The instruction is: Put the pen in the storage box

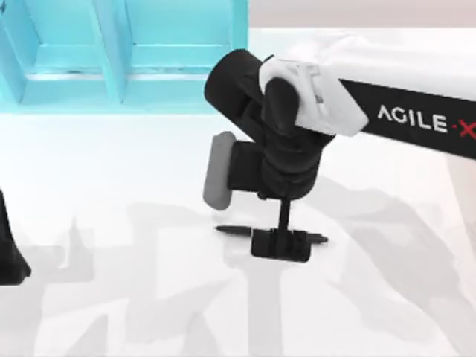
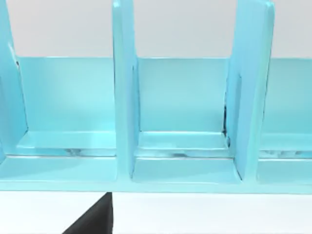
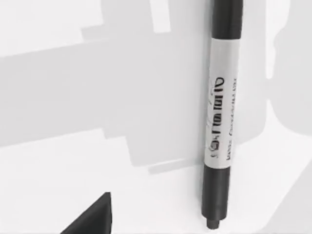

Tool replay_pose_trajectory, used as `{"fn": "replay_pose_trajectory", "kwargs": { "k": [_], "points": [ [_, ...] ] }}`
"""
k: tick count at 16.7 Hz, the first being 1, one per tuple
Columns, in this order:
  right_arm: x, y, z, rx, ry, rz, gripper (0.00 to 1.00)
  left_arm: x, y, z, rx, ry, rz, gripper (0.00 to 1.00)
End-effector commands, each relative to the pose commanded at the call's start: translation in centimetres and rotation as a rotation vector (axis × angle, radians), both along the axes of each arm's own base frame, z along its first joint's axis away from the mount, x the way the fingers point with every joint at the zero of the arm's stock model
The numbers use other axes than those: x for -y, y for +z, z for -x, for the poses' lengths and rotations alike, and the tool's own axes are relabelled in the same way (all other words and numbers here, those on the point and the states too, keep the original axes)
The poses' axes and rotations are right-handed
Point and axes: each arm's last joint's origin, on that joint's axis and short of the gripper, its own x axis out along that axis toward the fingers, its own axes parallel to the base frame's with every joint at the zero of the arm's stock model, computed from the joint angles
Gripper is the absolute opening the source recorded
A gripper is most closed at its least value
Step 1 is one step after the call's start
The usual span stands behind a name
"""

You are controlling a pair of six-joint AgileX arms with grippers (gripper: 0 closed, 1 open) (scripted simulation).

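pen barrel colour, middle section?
Silver-grey with small dark print, black at both ends of the pen; the right wrist view shows it best.

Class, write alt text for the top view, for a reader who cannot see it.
The right arm's pincer sits low over a pen lying flat on the white table. A turquoise storage box stands at the far left; the left arm is at the left edge.

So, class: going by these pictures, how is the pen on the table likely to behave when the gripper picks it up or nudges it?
The pen is a slim round barrel lying flat on the table, so a sideways nudge would probably roll it. Its straight body looks rigid and should stay stiff when lifted. The smooth barrel might slip or pivot unless the right gripper, now over its middle, grips near the centre.
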Motion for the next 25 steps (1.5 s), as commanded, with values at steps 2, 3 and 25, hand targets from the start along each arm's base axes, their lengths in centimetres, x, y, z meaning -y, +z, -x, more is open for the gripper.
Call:
{"fn": "replay_pose_trajectory", "kwargs": {
  "k": [2,3,25],
  "points": [
    [0.0,0.0,0.0,0.0,0.0,0.0,1.0,0.0,0.0,0.0,0.0,0.0,0.0,1.0],
    [0.0,0.0,0.0,0.0,0.0,0.0,1.0,0.0,0.0,0.0,0.0,0.0,0.0,1.0],
    [0.3,-9.9,-1.7,0.0,0.0,0.0,0.62,0.0,0.0,0.0,0.0,0.0,0.0,1.0]
  ]
}}
